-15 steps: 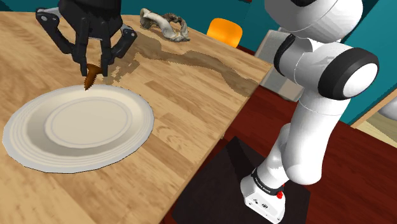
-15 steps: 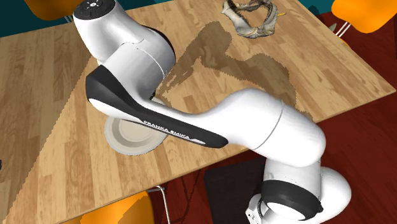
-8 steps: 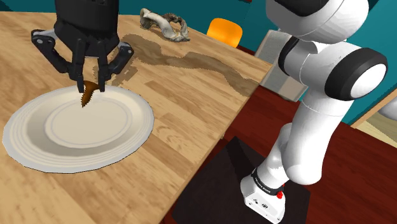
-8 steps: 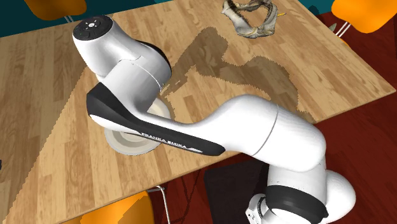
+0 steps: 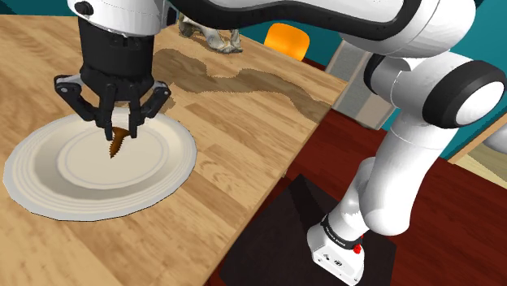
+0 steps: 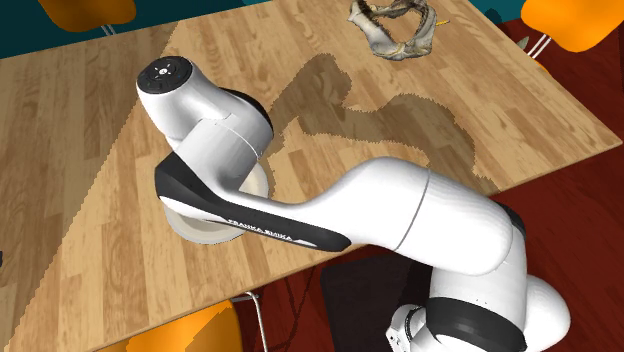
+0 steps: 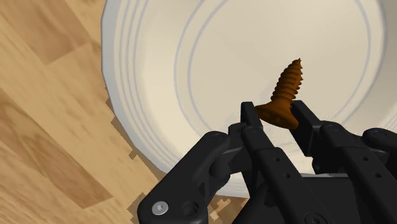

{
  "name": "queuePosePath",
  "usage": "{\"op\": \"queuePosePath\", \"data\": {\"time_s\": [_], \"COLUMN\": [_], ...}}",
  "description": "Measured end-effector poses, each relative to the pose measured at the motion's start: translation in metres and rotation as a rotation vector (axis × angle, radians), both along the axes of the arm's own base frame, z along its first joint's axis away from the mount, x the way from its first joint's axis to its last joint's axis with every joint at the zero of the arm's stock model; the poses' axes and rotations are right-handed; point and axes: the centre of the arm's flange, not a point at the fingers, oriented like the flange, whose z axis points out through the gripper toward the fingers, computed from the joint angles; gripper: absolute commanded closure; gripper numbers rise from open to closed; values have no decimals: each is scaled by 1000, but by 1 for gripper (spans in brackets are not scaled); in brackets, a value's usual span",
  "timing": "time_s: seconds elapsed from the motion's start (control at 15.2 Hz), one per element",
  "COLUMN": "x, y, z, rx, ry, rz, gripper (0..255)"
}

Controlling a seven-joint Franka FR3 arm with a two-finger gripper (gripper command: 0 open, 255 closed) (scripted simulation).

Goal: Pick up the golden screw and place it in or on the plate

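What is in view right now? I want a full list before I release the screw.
screw: one, golden brown, clasped at its head, tip pointing down over the plate
plate: one, off-white, on the table under the gripper
table: one, light wood
crumpled thing: one, grey-white, at the table's far end
chairs: three, orange, around the table in the second exterior view
floor: dark red, beside the table
stand: one, black, at the shoulder view's lower right
arm: one, white with dark joints, reaching over the table
gripper: one, black, shut on the screw above the plate
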Motion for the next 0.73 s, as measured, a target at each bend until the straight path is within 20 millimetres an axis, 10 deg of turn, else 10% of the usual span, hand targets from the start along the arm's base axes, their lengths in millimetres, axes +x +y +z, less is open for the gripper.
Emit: {"op": "queuePosePath", "data": {"time_s": [0.4,0.46,0.73], "x": [0,0,0], "y": [-1,-1,-1], "z": [-4,-4,-4], "rx": [1,1,1], "ry": [-1,-1,-1], "rz": [0,0,0], "gripper": [255,0,0]}}
